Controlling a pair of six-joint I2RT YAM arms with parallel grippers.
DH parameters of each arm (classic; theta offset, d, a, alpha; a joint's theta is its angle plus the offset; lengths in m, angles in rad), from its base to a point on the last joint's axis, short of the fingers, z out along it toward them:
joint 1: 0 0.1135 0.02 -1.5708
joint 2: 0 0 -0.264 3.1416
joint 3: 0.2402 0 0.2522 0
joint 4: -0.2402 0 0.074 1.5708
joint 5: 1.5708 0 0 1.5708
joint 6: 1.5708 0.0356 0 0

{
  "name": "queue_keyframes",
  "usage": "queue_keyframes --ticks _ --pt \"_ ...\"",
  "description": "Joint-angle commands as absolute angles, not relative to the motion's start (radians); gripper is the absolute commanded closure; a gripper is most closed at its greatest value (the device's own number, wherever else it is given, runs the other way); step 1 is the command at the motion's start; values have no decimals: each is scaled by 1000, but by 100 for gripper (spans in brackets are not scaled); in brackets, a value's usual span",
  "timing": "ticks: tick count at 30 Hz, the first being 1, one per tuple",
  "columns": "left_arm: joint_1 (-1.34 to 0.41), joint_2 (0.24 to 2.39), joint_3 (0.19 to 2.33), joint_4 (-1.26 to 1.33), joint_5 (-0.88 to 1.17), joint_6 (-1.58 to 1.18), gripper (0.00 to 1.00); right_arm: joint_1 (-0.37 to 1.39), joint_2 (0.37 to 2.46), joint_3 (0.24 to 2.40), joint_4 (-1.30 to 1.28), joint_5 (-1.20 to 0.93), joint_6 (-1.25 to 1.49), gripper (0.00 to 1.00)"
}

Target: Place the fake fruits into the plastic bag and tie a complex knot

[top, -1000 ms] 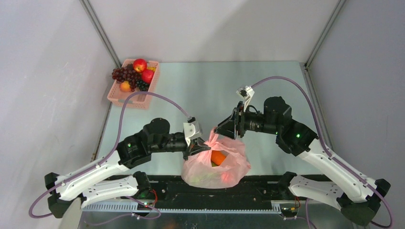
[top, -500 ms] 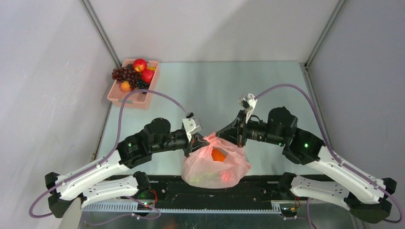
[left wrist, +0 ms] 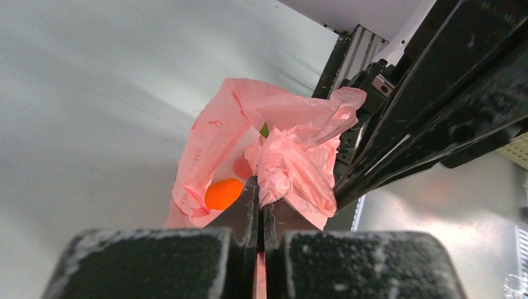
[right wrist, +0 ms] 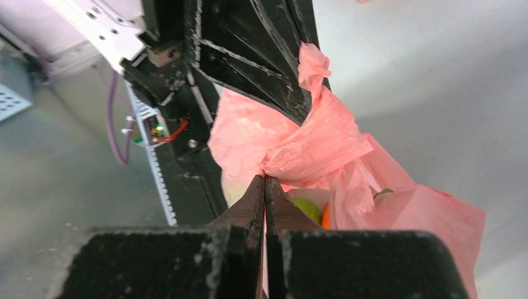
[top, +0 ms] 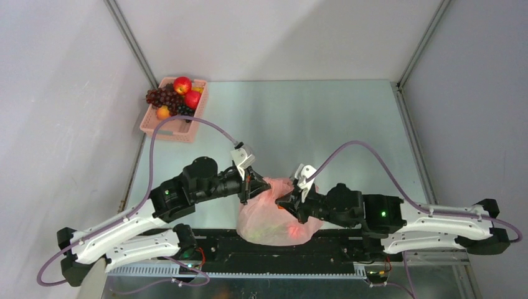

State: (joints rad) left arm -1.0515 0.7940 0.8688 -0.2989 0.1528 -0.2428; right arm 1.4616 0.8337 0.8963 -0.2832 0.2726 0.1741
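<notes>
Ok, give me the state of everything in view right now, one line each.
bag: sitting upright, top bunched; knotted or not, cannot tell.
left gripper: shut on the bag's top.
right gripper: shut on the bag's top.
orange: inside the bag.
green fruit: inside the bag.
basket: upright, far left.
red apples: in the basket.
grapes: in the basket.

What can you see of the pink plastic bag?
The plastic bag is thin, translucent pink film, crumpled, sitting at the near edge of the table. An orange and a green fruit show inside. Its top is gathered and twisted; the left hand and right hand each pinch a bunch of it.
</notes>
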Motion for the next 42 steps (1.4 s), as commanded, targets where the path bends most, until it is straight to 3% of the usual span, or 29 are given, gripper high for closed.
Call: queue_keyframes --ticks 1,9,16,23,28,37,42 --pt "-1045 762 856 -229 139 -286 100 1528 871 861 -273 489 140 100" --pt "-1045 748 854 -243 218 -284 98 1540 874 813 -236 527 97 100" --pt "-1045 766 874 -252 258 -296 69 1547 838 796 -203 473 74 100" --pt "-1045 797 900 -256 286 -293 63 1552 838 796 -203 469 64 100" --pt "-1045 808 911 -257 251 -293 51 1555 836 796 -210 464 54 100" --pt "-1033 848 941 -269 181 -303 44 1562 834 797 -221 457 53 100" --pt "-1032 870 950 -270 224 -297 47 1563 831 796 -224 468 55 100"
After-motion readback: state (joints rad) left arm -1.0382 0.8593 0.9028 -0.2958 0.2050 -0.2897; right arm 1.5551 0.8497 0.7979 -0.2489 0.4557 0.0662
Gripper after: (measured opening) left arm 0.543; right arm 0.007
